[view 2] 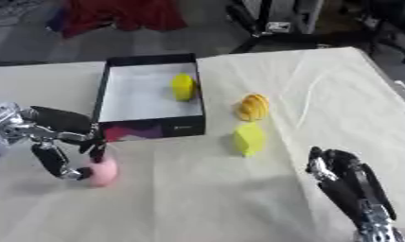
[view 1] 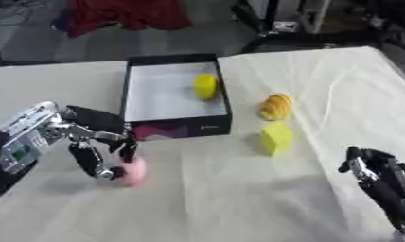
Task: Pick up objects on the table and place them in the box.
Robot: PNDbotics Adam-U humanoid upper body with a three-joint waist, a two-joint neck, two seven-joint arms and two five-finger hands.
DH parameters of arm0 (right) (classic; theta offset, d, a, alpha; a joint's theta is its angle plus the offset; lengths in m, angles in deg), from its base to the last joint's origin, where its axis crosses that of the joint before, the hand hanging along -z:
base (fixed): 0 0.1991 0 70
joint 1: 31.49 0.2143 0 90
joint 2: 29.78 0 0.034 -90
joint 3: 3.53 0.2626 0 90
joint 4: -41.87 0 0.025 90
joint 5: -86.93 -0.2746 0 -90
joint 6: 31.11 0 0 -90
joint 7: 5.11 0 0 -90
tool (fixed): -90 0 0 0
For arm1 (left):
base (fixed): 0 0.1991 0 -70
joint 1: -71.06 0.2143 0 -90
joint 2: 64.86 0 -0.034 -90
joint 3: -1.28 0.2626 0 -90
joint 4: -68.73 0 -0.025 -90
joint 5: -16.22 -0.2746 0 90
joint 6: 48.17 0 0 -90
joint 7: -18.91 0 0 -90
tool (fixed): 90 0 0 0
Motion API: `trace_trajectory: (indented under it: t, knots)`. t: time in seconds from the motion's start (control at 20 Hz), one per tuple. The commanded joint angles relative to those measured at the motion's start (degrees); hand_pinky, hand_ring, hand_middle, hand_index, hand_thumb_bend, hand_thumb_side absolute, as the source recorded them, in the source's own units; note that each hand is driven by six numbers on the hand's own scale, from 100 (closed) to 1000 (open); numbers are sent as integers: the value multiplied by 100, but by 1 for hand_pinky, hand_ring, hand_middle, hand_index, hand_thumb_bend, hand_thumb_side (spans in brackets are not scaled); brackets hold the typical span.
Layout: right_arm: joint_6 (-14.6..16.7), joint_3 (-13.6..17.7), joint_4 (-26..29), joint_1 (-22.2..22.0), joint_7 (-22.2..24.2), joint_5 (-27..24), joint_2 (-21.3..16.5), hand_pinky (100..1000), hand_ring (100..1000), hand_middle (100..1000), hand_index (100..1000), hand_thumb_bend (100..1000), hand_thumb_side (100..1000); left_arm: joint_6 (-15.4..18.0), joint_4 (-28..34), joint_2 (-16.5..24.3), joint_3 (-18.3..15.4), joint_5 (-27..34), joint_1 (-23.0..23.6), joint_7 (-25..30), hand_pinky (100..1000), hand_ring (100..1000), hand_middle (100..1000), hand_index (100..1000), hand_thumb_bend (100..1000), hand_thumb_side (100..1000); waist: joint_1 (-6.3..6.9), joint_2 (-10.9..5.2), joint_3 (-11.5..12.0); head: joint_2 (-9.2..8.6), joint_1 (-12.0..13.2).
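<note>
The box (view 1: 176,126) stands at the table's (view 1: 239,198) far left centre, one object (view 1: 205,86) in its far right part. Right of it lies a ridged object (view 1: 276,107), a block (view 1: 276,138) just nearer. A ball (view 1: 133,171) lies near left of the box.

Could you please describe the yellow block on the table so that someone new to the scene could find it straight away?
Start at the black box in the middle of the white table. Just right of its near corner lie two yellow things; the yellow block is the nearer one, in front of the striped rounded object. It alone has flat faces and square edges.
</note>
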Motion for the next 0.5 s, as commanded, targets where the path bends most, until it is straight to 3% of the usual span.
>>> trace_trajectory:
  t: [0.05, 0.5]
  knots:
    - [9, 22, 73, 39, 0, 0, -85, 706, 514, 429, 454, 100, 565, 667, 160, 122, -274, -164, -45, 403, 450, 369, 391, 504, 114, 189, 15, -84, 12, -11, -3]
    - [8, 32, 78, 34, -10, -1, -89, 706, 513, 429, 454, 100, 560, 499, 235, 244, -382, -372, -62, -431, 428, 346, 368, 480, 118, 196, 11, -90, 9, -11, -17]
